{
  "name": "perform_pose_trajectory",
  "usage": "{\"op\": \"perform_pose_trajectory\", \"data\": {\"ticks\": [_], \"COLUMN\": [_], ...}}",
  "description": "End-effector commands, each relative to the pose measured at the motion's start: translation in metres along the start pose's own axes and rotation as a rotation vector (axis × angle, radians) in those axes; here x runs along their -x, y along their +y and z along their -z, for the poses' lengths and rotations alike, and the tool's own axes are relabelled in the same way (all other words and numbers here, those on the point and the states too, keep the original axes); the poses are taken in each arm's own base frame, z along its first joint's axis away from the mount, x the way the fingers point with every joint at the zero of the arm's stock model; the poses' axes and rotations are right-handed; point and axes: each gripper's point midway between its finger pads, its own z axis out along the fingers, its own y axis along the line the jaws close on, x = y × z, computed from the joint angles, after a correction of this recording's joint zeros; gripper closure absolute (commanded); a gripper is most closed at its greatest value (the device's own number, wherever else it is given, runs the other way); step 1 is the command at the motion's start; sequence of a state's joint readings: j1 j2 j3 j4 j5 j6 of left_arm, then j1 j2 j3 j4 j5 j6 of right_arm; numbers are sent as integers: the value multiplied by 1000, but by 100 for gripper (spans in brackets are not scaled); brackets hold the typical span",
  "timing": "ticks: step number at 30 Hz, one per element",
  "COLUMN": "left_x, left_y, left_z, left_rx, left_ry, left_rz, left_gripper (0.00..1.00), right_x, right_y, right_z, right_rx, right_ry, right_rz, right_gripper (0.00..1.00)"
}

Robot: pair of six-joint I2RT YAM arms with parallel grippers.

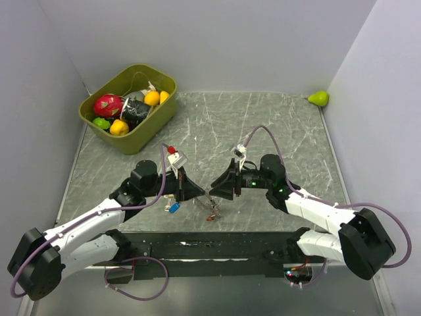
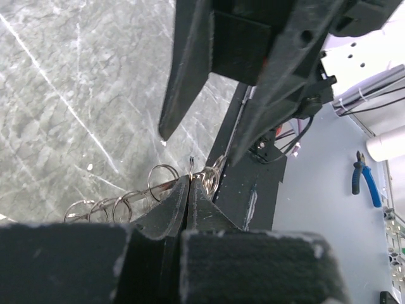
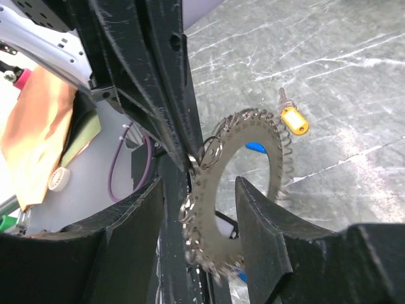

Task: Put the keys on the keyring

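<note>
The keyring (image 3: pixel 235 130) is a flat silvery metal loop with several small split rings along its edge. It hangs above the table between the two arms (image 1: pixel 212 209). My left gripper (image 2: pixel 191 180) is shut on its rim, small rings (image 2: pixel 163 183) beside the tips. My right gripper (image 3: pixel 199 190) is open, its fingers (image 3: pixel 266 215) either side of the keyring's near edge without pressing it. A yellow-tagged key (image 3: pixel 293 119) lies on the table beyond. A blue-tagged key (image 3: pixel 255 147) shows through the loop and lies near the left gripper (image 1: pixel 174 208).
An olive bin (image 1: pixel 172 85) of fruit toys stands at the back left. A green pear toy (image 1: pixel 319 99) sits in the far right corner. The black mounting rail (image 1: pixel 217 247) runs along the near edge under the grippers. Grey walls close in left and right.
</note>
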State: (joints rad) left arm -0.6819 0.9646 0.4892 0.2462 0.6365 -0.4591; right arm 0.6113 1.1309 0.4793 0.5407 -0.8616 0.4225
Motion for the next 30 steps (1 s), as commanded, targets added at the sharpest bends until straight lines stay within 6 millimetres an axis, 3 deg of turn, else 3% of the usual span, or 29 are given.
{"op": "perform_pose_trajectory", "data": {"ticks": [1, 8, 11, 14, 15, 17, 20, 23, 27, 30], "left_x": [39, 38, 39, 38, 38, 41, 46, 56, 69, 78], "left_y": [-32, -31, -32, -31, -32, -31, -28, -29, -37, -45], "left_z": [3, 1, 0, 0, 0, 1, 5, 12, 23, 31], "left_rx": [-105, -101, -107, -102, -101, -88, -53, -16, -3, -17], "left_ry": [-102, -94, -98, -95, -96, -108, -133, -178, -258, -310], "left_rz": [-89, -85, -88, -83, -83, -85, -83, -69, -44, -44], "left_gripper": [99, 99, 99, 99, 99, 99, 98, 84, 42, 30], "right_x": [24, 20, 17, 16, 16, 17, 19, 23, 32, 40], "right_y": [17, 20, 18, 20, 21, 22, 24, 27, 26, 30], "right_z": [-7, -13, -15, -16, -16, -16, -14, -12, -5, 2], "right_rx": [74, 90, 97, 114, 120, 126, 122, 111, 56, 27], "right_ry": [-46, -34, -26, -22, -22, -21, -25, -34, -88, -138], "right_rz": [73, 69, 61, 51, 51, 55, 64, 78, 105, 124], "right_gripper": [45, 49, 55, 69, 85, 100, 100, 100, 100, 100]}}
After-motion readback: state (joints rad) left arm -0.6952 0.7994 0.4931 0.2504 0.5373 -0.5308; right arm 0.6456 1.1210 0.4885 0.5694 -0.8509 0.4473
